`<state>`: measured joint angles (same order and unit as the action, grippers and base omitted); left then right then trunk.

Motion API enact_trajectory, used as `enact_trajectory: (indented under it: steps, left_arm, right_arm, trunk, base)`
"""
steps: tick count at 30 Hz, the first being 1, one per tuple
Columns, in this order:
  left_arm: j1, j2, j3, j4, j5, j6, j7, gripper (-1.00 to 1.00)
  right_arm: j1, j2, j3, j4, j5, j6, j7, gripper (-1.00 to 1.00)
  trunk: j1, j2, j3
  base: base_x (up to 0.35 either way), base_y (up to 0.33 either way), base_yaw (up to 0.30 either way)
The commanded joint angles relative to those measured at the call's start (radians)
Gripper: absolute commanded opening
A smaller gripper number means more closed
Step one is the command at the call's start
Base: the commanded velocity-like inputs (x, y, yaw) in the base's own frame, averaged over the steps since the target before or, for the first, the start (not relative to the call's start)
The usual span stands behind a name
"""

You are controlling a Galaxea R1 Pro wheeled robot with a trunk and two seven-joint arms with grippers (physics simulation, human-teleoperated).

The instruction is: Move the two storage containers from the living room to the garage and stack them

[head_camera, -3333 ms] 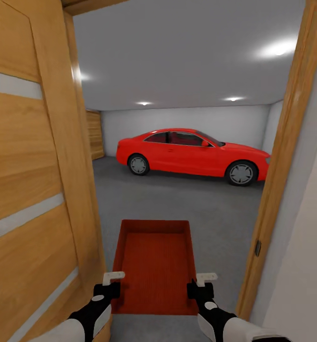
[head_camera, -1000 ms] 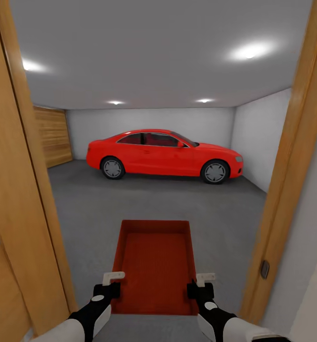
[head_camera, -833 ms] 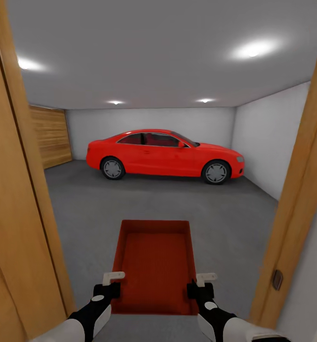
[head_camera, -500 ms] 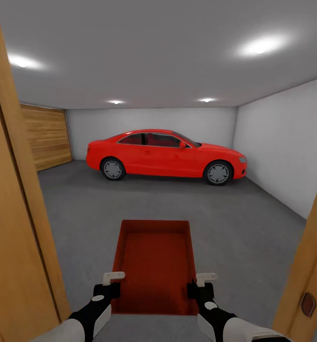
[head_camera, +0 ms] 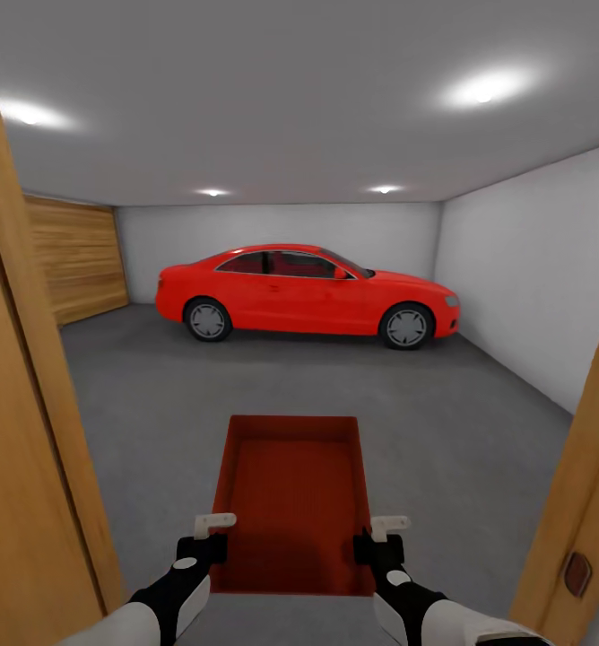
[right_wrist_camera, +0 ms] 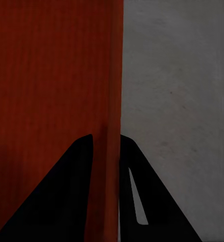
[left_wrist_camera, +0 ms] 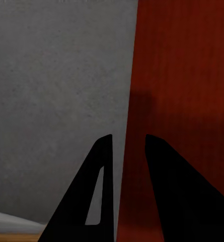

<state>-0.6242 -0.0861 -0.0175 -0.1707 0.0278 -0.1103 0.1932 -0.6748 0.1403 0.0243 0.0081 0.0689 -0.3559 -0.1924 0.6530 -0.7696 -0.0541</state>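
Grey garage floor (head_camera: 335,386), red car (head_camera: 308,294), wooden doorframe (head_camera: 30,404)

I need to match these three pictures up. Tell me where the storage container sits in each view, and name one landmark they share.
Head view: the storage container is low at centre, held between both grippers.
Left wrist view: its wall runs up the picture, pinched by the left gripper.
Right wrist view: its wall is pinched by the right gripper.
Shared landmark: the grey floor.

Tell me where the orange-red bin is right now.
In the head view the bin sits low and centred, held between the left gripper and right gripper, above the grey floor with the red car beyond.
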Motion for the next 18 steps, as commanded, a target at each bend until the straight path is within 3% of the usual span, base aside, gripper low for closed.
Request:
enact_trajectory:
  steps: [1,8,13,18]
  left_arm:
    - [0.0,0.0,0.01,0.004,0.004,-0.005,0.014,-1.0]
    - [0.0,0.0,0.01,0.004,0.004,-0.005,0.014,-1.0]
    - [0.0,0.0,0.011,0.004,0.004,-0.005,0.014,-1.0]
    - [0.0,0.0,0.011,0.003,0.004,-0.005,0.014,-1.0]
  right_arm:
    - [-0.002,0.001,-0.051,-0.007,0.032,-0.002,-0.004,-1.0]
    - [-0.002,0.001,-0.05,-0.007,0.032,-0.002,-0.004,-1.0]
    - [-0.002,0.001,-0.05,-0.007,0.032,-0.002,-0.004,-1.0]
    - [-0.002,0.001,-0.051,-0.007,0.032,-0.002,-0.004,-1.0]
  trunk:
    - [0.0,-0.001,-0.002]
    - [0.0,-0.001,-0.002]
    - [0.0,-0.001,-0.002]
    - [0.0,-0.001,-0.002]
  base:
    - [0.0,0.0,-0.219]
    - [0.0,0.0,-0.181]
    - [0.026,0.012,-0.044]
    - [0.19,0.153,-0.006]
